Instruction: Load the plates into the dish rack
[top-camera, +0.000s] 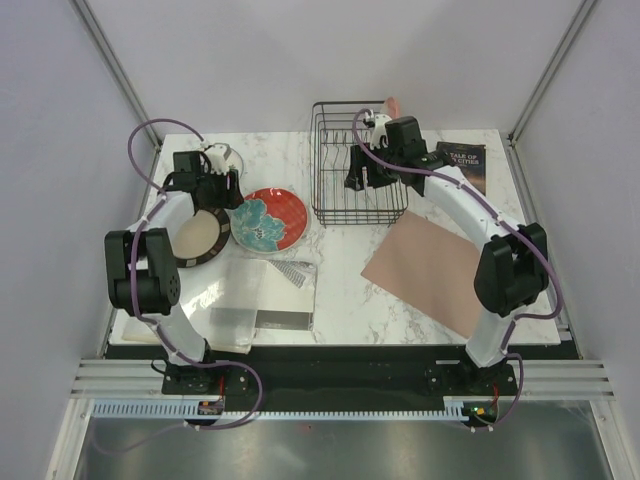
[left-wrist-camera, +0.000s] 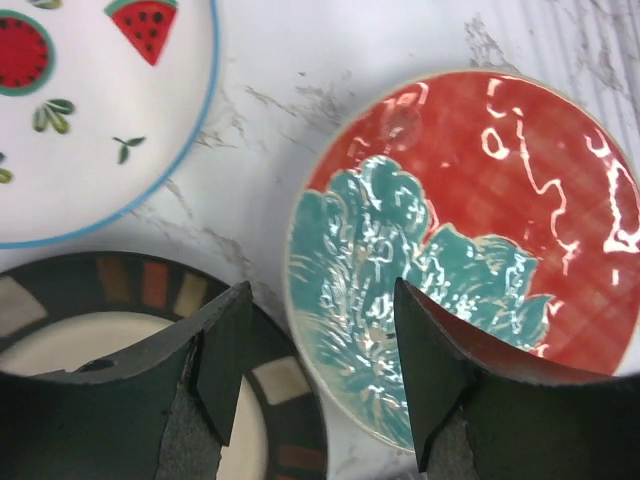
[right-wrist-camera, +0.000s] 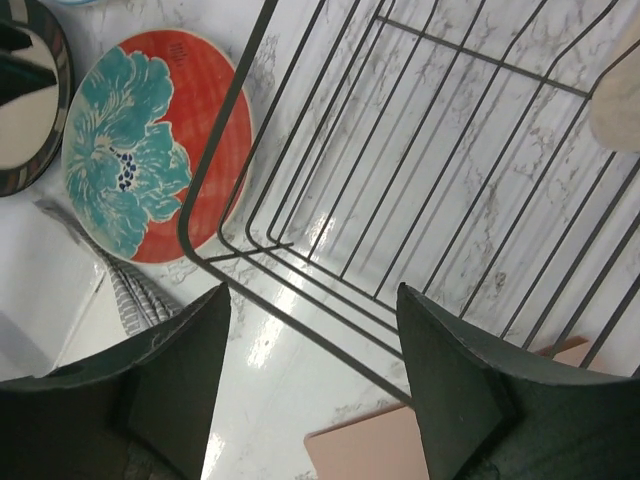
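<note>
The black wire dish rack (top-camera: 360, 165) stands at the back centre. My right gripper (top-camera: 367, 176) hangs open over the rack, with nothing between its fingers (right-wrist-camera: 185, 375). A pink-and-cream plate rim (top-camera: 392, 104) shows at the rack's far side. The red plate with the teal flower (top-camera: 268, 218) lies flat left of the rack. Beside it lies the dark-rimmed plate with a cream centre (top-camera: 200, 238). My left gripper (left-wrist-camera: 320, 370) is open just above the gap between the dark-rimmed plate (left-wrist-camera: 120, 290) and the red plate (left-wrist-camera: 470, 230). The white fruit-marked plate (left-wrist-camera: 90, 120) lies behind them.
A pinkish-brown mat (top-camera: 430, 270) lies right of centre in front of the rack. A dark book (top-camera: 462, 165) sits at the back right. White cloths with a grey striped patch (top-camera: 265, 295) lie at the front, just in front of the red plate.
</note>
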